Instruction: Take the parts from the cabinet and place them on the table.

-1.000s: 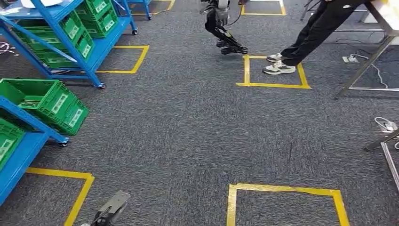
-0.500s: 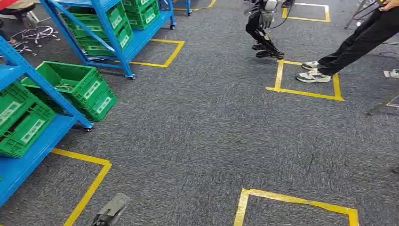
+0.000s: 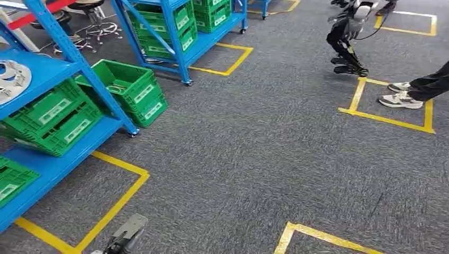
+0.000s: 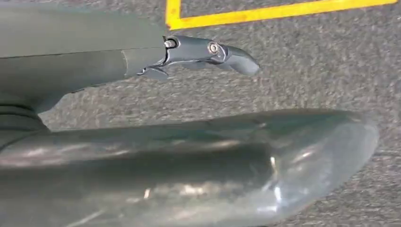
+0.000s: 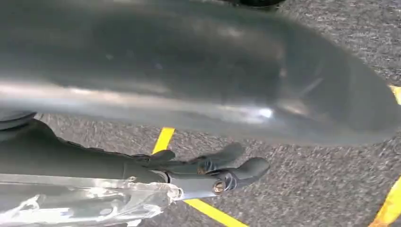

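Observation:
The blue cabinet [image 3: 55,166] stands at the left in the head view, with silver metal parts [image 3: 11,79] lying on its upper shelf and green bins [image 3: 53,114] on the shelf below. My left hand [image 3: 124,238] hangs low at the bottom edge, well short of the cabinet. In the left wrist view the left hand [image 4: 156,156] is over the carpet with a finger [image 4: 208,49] stretched out and nothing in it. My right hand [image 5: 189,71] also hangs over the carpet, its fingers [image 5: 222,172] straight and holding nothing, with crinkled clear film along its edge.
A green bin [image 3: 132,90] sits on the floor beside the cabinet's leg. A second blue rack [image 3: 177,32] stands further back. Yellow tape squares [image 3: 124,193] mark the grey carpet. Another robot's legs [image 3: 347,47] and a person's shoes [image 3: 402,98] are at the far right.
The camera has swung left: the cabinet now stands larger at the left, its metal parts have come into view, and the person has slid toward the right edge. Both hands hang as before.

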Controlling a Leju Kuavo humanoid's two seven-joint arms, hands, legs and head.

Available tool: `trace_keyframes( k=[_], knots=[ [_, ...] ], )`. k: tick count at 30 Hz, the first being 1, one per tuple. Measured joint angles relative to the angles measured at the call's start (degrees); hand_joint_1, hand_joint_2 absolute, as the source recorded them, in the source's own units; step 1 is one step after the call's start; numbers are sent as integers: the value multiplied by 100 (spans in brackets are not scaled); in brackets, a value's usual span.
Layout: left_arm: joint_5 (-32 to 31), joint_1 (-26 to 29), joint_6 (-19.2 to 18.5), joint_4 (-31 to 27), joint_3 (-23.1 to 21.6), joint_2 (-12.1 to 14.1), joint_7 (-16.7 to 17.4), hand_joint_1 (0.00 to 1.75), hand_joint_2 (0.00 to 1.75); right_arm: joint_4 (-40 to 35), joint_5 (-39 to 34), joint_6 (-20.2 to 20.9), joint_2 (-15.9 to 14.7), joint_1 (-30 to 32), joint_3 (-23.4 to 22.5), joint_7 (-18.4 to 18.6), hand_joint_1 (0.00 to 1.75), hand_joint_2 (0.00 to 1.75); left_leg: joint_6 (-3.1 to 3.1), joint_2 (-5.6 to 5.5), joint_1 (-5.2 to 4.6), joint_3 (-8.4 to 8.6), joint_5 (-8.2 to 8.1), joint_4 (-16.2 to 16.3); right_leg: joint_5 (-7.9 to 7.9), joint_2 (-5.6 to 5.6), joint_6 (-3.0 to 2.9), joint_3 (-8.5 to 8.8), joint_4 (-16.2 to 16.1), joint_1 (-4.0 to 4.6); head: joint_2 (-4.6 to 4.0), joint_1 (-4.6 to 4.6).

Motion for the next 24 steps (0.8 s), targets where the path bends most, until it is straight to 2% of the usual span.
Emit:
trace_keyframes(
  k=[1, 2, 4, 5, 6, 7, 8, 9, 10, 11, 12, 15, 16, 17, 18, 19, 20, 21, 22, 23, 24],
  knots=[
    [-2, 10, 0, 0, 0, -26, 9, 0, 0, 0, 2, 0, -2, -4, -2, -2, 0, 0, -23, 313, -34, -24, -74, 67, 16, -53, -32, 11, -14, 2, 0, -30],
    [-2, -5, 0, -2, 0, -33, 9, 0, 0, 0, 2, 0, -2, 1, -2, 0, 0, 0, -44, 515, -39, -149, -270, 336, 15, -125, -82, 13, -23, 17, 0, -79],
    [-2, -36, 0, 0, 0, -41, 9, 0, 0, 0, 4, 2, -2, 31, -4, 2, 0, 0, -62, 629, -35, -598, -737, 1279, 4, -303, -109, 3, -23, 47, 0, -83],
    [-2, -27, 0, 0, 0, -39, 11, 0, 0, 0, 4, 0, -4, 38, -9, 7, 0, 0, -67, 638, -35, -783, -864, 1677, -4, -382, -121, 2, -23, 53, 0, -81],
    [-2, -4, 0, 0, 0, -39, 18, 0, 0, 0, 4, 2, -4, 38, -11, 9, 0, 0, -63, 638, -35, -837, -846, 1793, -7, -444, -123, 5, -23, 57, 0, -83],
    [-4, 14, 0, 0, 2, -39, 22, 0, 0, 0, 9, 2, -4, 34, -13, 11, 0, 0, -55, 641, -37, -770, -708, 1677, -12, -502, -124, 13, -23, 60, 0, -83],
    [-11, 22, 0, 0, 2, -39, 22, 0, 0, 0, 13, 2, -4, 29, -13, 18, 0, 0, -36, 660, -39, -569, -462, 1301, -22, -567, -112, 28, -23, 61, 0, -83],
    [-20, 19, 0, -2, 2, -39, 22, 0, 0, 0, 18, 0, -4, 26, -15, 24, 0, 0, -7, 746, -49, -288, -212, 793, -35, -633, -102, 51, -23, 63, 0, -83],
    [-24, 11, -2, 0, 2, -39, 22, 0, 0, 0, 20, 0, -4, 24, -17, 29, 0, 0, 32, 956, -74, -35, -50, 351, -51, -678, -86, 76, -23, 71, 0, -85],
    [-28, -9, -2, -2, 2, -37, 24, 0, 0, 0, 24, 0, -4, 27, -17, 37, 0, 0, 49, 1269, -137, 97, -85, 87, -86, -732, -45, 79, 3, 125, 0, -89],
    [-37, -39, -2, 0, 2, -39, 24, 0, 0, 0, 26, 0, -4, 29, -20, 46, 0, 0, 110, 1198, -140, 91, -116, 42, -96, -781, -20, 69, 5, 139, 2, -92],
    [-48, 9, -13, 0, 7, -39, 26, 0, 0, 0, 35, 0, -2, 14, -24, 50, 0, 0, 197, 1005, -138, 69, -88, 4, -117, -985, 56, 140, -42, 143, 0, -74],
    [-59, 25, -15, 0, 9, -52, 28, 0, 0, 0, 37, 0, -4, 12, -26, 53, 0, 0, 230, 948, -97, 90, -68, -17, -181, -786, 109, 114, 23, 117, 0, -61],
    [-66, 9, -15, -2, 11, -52, 28, 0, 0, 0, 37, 0, -4, 13, -26, 50, 0, 0, 266, 896, -83, 87, -64, -17, -346, -546, 126, 17, 255, 111, 0, -35],
    [-68, -14, -17, -2, 15, -44, 28, 0, 0, 0, 37, 2, -4, 23, -26, 53, 0, 0, 289, 822, -75, 84, -59, -17, -549, -428, 142, -163, 658, 97, 0, -11],
    [-68, -29, -18, -2, 22, -44, 28, 0, 0, 0, 37, 2, -4, 38, -26, 55, 0, 0, 302, 742, -74, 82, -55, -16, -783, -366, 158, -420, 1195, 88, 0, -4],
    [-68, -26, -18, 0, 24, -46, 28, 0, 0, 0, 35, 2, -4, 51, -28, 61, 0, 0, 302, 665, -74, 83, -55, -14, -917, -340, 167, -635, 1608, 88, 0, -2],
    [-70, -13, -20, 0, 24, -46, 31, 0, 0, 0, 35, 2, -4, 55, -28, 61, 0, 0, 302, 595, -74, 88, -55, -14, -905, -329, 169, -750, 1779, 88, 0, 0],
    [-70, 1, -20, 0, 24, -48, 31, 0, 0, 0, 37, 2, -4, 53, -31, 61, 0, 0, 301, 524, -71, 95, -55, -12, -756, -325, 166, -734, 1670, 87, 0, 2],
    [-70, 7, -20, 0, 24, -50, 33, 0, 0, 0, 37, 2, -4, 50, -31, 61, 0, 0, 297, 453, -66, 103, -56, -11, -519, -318, 165, -603, 1341, 80, 0, -2],
    [-72, 5, -20, 0, 24, -55, 33, 0, 0, 0, 37, 2, -4, 46, -31, 61, 0, 0, 274, 374, -53, 115, -59, -7, -247, -281, 165, -385, 853, 66, 0, 0]
  ],
)
